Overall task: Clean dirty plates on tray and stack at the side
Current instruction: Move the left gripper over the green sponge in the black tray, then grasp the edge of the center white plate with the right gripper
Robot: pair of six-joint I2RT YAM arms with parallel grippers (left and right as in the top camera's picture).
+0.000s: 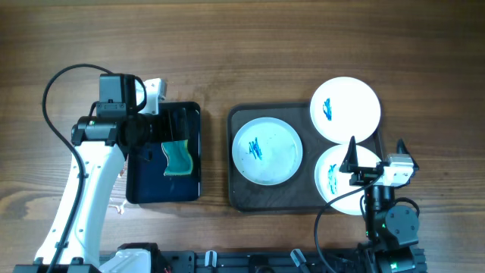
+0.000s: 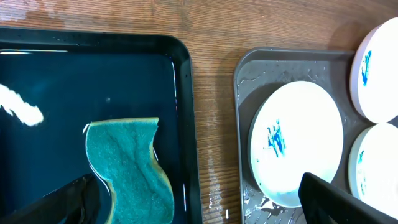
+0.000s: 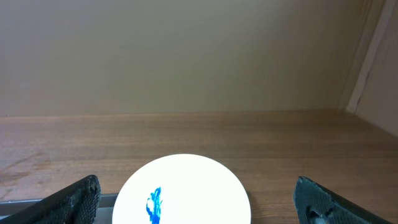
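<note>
Three dirty plates, white with blue smears, lie on the dark brown tray [image 1: 241, 196]. One plate [image 1: 267, 152] sits at the tray's left. A second plate [image 1: 345, 108] overlaps the far right rim. The third plate [image 1: 333, 182] lies at the near right, partly under my right gripper [image 1: 375, 155]. That gripper [image 3: 196, 194] is open above the tray's right side, with a smeared plate [image 3: 186, 193] low between its fingers. My left gripper [image 2: 196, 190] hangs open and empty above the black tray [image 2: 93, 74], with a teal sponge [image 2: 127, 171] below it.
The glossy black tray [image 1: 151, 186] left of the brown tray holds water and the sponge [image 1: 178, 158]. A strip of bare wooden table [image 1: 214, 152] separates the two trays. Black cables loop off the left arm [image 1: 47, 91]. A wall stands beyond the table's far edge.
</note>
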